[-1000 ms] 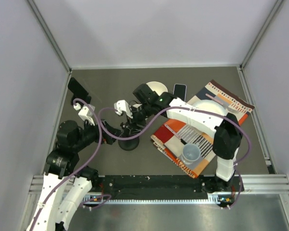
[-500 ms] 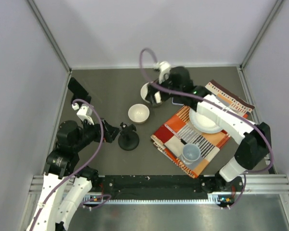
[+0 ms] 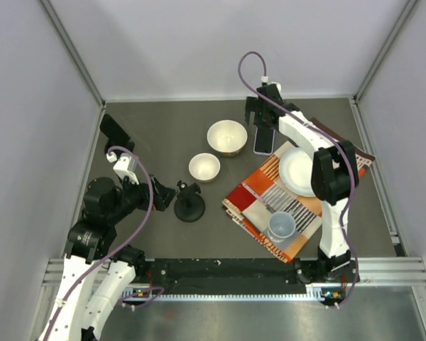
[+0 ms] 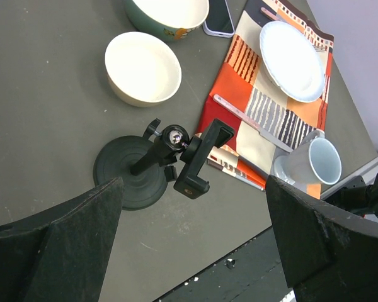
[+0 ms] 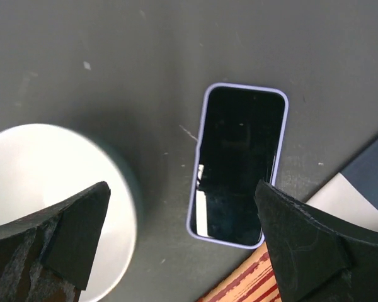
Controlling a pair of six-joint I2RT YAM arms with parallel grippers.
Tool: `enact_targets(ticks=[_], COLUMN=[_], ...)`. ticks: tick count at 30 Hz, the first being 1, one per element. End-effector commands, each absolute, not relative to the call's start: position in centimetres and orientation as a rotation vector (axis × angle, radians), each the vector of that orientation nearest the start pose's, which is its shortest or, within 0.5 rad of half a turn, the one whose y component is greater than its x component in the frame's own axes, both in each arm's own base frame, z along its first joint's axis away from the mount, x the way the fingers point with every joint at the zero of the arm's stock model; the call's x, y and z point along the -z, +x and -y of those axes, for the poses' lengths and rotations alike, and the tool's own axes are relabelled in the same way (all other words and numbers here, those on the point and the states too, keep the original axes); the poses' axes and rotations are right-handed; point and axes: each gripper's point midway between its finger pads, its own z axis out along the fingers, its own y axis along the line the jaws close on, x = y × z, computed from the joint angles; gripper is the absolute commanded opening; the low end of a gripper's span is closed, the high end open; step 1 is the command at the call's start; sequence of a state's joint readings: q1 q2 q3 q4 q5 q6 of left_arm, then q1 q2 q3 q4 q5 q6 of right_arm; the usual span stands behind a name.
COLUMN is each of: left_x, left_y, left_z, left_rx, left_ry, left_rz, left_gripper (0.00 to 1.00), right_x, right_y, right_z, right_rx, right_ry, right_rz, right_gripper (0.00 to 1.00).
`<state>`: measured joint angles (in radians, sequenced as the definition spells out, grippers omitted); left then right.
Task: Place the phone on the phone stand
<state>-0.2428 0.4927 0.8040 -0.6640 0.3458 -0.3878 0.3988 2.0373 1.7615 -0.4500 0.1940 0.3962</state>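
Top and wrist views, table with two arms.

**Containers.** The large bowl [image 3: 227, 137], green outside, shows a bare white interior. The small bowl [image 3: 204, 168] stands just near of it, also bare inside. On the striped mat [image 3: 259, 193] sit a white plate [image 3: 300, 172] with nothing on it and a pale cup [image 3: 282, 227], upright at the mat's near corner, its interior bare. A utensil [image 4: 254, 124] lies across the mat between plate and cup.

**Task items.** The phone [image 5: 239, 163], dark screen up in a lilac case, lies flat on the table between the large bowl and the mat's far edge, just beside both. The black stand [image 4: 157, 160] rests on its round base, clamp tilted, well apart from the phone.

**Arms.** The right arm reaches to the far side, its right gripper [image 3: 263, 122] pointing down above the phone, jaws spread wide and touching nothing. The left arm is folded at the near left. Its left gripper [image 3: 165, 195] faces the stand, jaws wide apart, gripping nothing.
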Motion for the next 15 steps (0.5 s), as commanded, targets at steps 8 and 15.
enact_targets(ticks=[8, 15], left_x=[-27.5, -27.5], left_y=[18.6, 18.6], left_z=[12.1, 12.2], left_rx=[0.735, 0.740], left_ry=[0.122, 0.125], left_rz=[-1.907, -1.906], left_gripper=[0.99, 0.98], right_x=[-9.8, -6.4], right_y=[52.9, 52.7], right_z=[-16.9, -16.3], right_rx=[-0.059, -0.052], right_ry=[0.128, 0.128], right_rz=[-2.402, -2.479], right_gripper=[0.99, 0.99])
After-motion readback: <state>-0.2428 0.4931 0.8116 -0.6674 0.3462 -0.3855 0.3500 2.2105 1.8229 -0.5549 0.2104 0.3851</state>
